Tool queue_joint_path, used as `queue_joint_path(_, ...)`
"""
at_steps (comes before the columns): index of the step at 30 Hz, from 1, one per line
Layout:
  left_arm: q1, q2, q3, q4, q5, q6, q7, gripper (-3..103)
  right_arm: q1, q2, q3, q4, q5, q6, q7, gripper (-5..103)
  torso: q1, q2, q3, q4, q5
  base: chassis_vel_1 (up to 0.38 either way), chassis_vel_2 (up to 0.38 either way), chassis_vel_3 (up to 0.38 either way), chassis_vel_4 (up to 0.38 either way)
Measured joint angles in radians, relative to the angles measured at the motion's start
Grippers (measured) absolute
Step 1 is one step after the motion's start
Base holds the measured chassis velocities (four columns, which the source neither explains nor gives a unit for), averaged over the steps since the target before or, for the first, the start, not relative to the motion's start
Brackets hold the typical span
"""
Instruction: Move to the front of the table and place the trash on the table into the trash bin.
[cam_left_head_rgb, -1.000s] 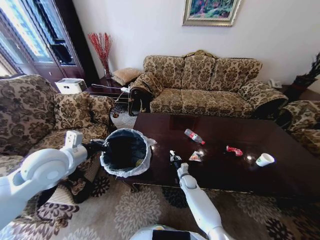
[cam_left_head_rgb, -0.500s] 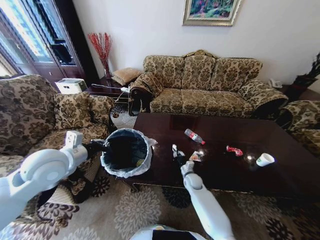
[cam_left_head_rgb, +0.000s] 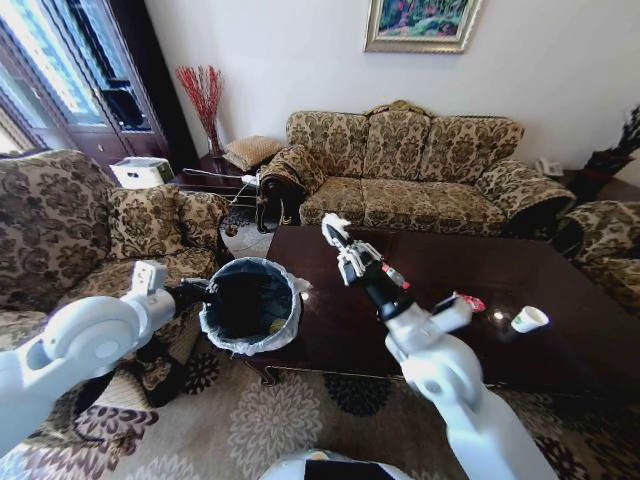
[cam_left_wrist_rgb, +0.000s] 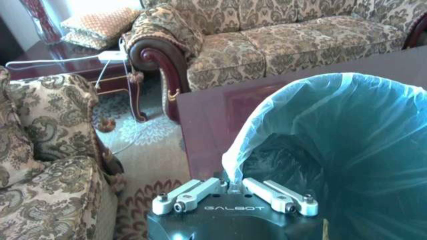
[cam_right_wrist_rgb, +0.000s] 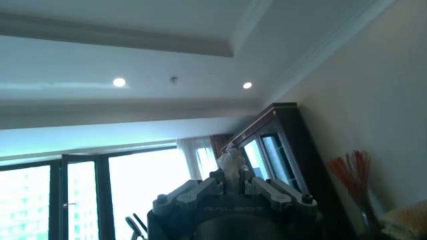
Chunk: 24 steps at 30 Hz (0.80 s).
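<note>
My right gripper (cam_left_head_rgb: 338, 238) is raised above the dark glossy table (cam_left_head_rgb: 330, 340), shut on a small white scrap of trash (cam_left_head_rgb: 332, 224). In the right wrist view the gripper (cam_right_wrist_rgb: 231, 181) points up at the ceiling with the scrap (cam_right_wrist_rgb: 231, 161) pinched between its fingers. My left gripper (cam_left_head_rgb: 203, 292) is shut on the rim of the black trash bin (cam_left_head_rgb: 250, 306), held at the table's left corner; the left wrist view shows the gripper (cam_left_wrist_rgb: 233, 190) on the bag-lined rim (cam_left_wrist_rgb: 280, 115). On the table lie a red wrapper (cam_left_head_rgb: 469, 301), a white cup (cam_left_head_rgb: 528, 319) and a bottle (cam_left_head_rgb: 394, 277), partly hidden by my arm.
A patterned sofa (cam_left_head_rgb: 420, 170) stands behind the table and an armchair (cam_left_head_rgb: 70, 230) to the left of the bin. A side table (cam_left_head_rgb: 215, 175) with a vase of red twigs fills the back corner. Patterned carpet (cam_left_head_rgb: 270, 420) lies in front.
My right arm has lifted off the table surface and swung up and back, turning its gripper upward with the white scrap in it. The left arm and the bin have not moved.
</note>
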Motion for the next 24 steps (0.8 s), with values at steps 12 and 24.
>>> queue_joint_path(12, 0.014, -0.029, 0.008, -0.061, -0.032, 0.003, -0.056, 0, 0.047, 0.016, -0.225, -0.173, -0.315, 0.073, -0.086, 5, 0.000, 0.000, 0.000, 0.0000, 0.0001, 0.000, 0.000, 0.000, 0.000)
queue_joint_path(24, 0.021, -0.044, 0.009, -0.105, -0.072, 0.017, -0.081, 0, 0.059, 0.017, -0.239, -0.216, -0.351, 0.081, -0.078, 8, 0.000, 0.000, 0.000, -0.0001, 0.0002, 0.000, 0.000, 0.000, 0.000)
